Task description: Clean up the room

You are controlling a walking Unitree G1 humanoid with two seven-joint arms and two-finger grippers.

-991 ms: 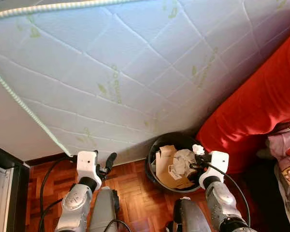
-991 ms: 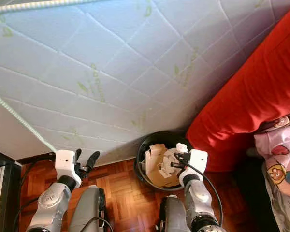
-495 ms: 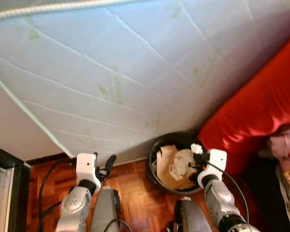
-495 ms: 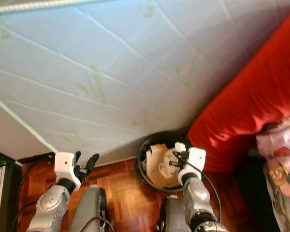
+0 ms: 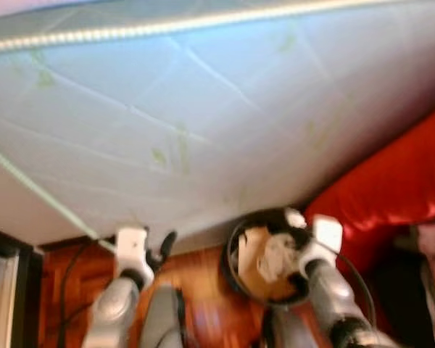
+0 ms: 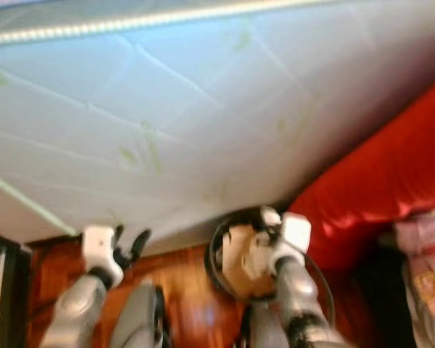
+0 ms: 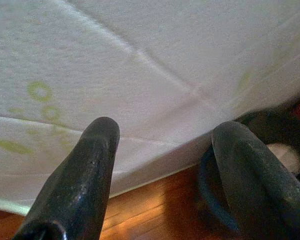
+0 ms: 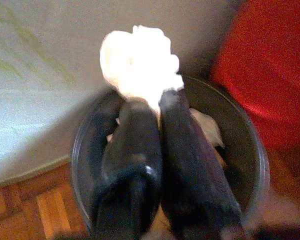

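Tissue wad [image 8: 138, 62] | clamped in right claw [image 8: 152, 102], seemingly directly above black bin [image 8: 250, 150] mouth | left claw [image 7: 162, 135] fingers apart, idle beside mattress [image 5: 203, 109]

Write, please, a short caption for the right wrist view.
Right gripper holds a crumpled white paper above the black bin.

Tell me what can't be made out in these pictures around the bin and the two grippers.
- Bin contents: head views are motion-blurred; in the right wrist view the right gripper and its white paper wad cover most of the inside.
- Bin's far rim: hidden behind the wad.
- Left gripper: open, but its fingertips are blurred in the head views.
- Items by the red cover: cut off by the edge, blurred.
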